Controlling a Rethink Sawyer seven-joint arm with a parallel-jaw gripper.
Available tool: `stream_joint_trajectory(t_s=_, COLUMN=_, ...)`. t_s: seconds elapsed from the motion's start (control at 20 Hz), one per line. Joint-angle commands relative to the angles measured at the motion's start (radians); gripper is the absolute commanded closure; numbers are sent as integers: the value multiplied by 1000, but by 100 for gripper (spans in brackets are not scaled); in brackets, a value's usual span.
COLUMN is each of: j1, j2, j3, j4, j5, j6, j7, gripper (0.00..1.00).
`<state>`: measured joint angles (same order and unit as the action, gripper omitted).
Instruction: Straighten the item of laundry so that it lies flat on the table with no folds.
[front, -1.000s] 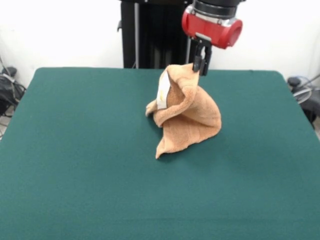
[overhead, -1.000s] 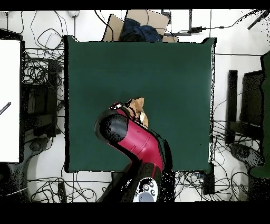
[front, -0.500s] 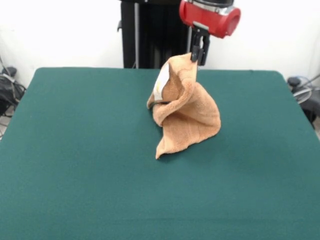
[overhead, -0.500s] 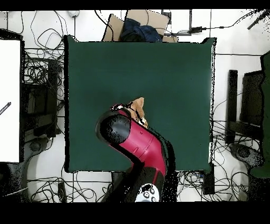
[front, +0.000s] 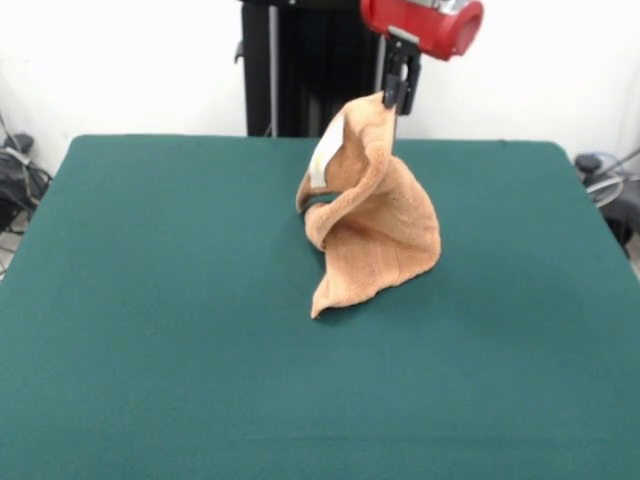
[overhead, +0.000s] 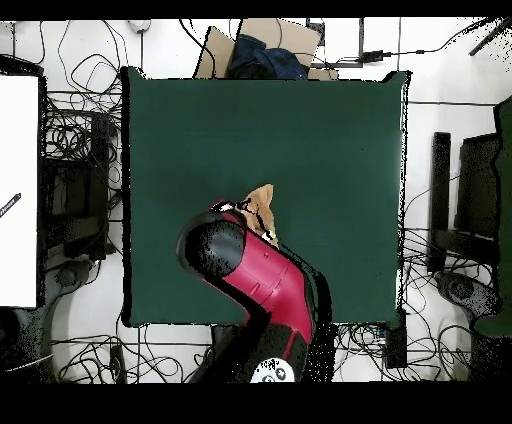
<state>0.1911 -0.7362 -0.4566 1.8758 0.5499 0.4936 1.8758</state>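
The orange-tan towel (front: 375, 225) hangs in a crumpled cone from my gripper (front: 395, 97), which is shut on its top corner. Its lower part rests bunched on the green table (front: 150, 300), right of centre and toward the far side. A white tag (front: 324, 158) shows on the lifted left fold. In the overhead view the red and black arm (overhead: 255, 280) covers most of the towel (overhead: 262, 203), and only a small tan tip shows above it; the gripper is hidden there.
The black pedestal (front: 310, 60) stands behind the table's far edge. Cables and equipment lie around the table in the overhead view, with a cardboard box (overhead: 262, 45) at its top edge.
My gripper has risen, pulling the towel's top corner higher and stretching the cone taller. The towel's lower part has stayed in place on the table.
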Motion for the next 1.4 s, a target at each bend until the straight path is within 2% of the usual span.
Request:
stream_joint_trajectory(t_s=0.05, j1=47, j2=-21, j3=-33, j4=-15, j5=26, j6=118, j7=370, gripper=100)
stream_joint_trajectory(t_s=0.35, j1=69, j2=-32, j3=-53, j4=-16, j5=27, j6=133, j7=393, gripper=100)
stream_joint_trajectory(t_s=0.55, j1=73, j2=-26, j3=-80, j4=-61, j5=6, j6=195, j7=408, gripper=100)
stream_joint_trajectory(t_s=0.8, j1=68, j2=-41, j3=-88, j4=-71, j5=0, j6=241, j7=417, gripper=100)
stream_joint_trajectory(t_s=1.1, j1=116, j2=-47, j3=-121, j4=-70, j5=-2, j6=247, j7=463, gripper=100)
stream_joint_trajectory(t_s=1.4, j1=175, j2=-21, j3=-175, j4=-117, j5=-5, j6=283, j7=510, gripper=100)
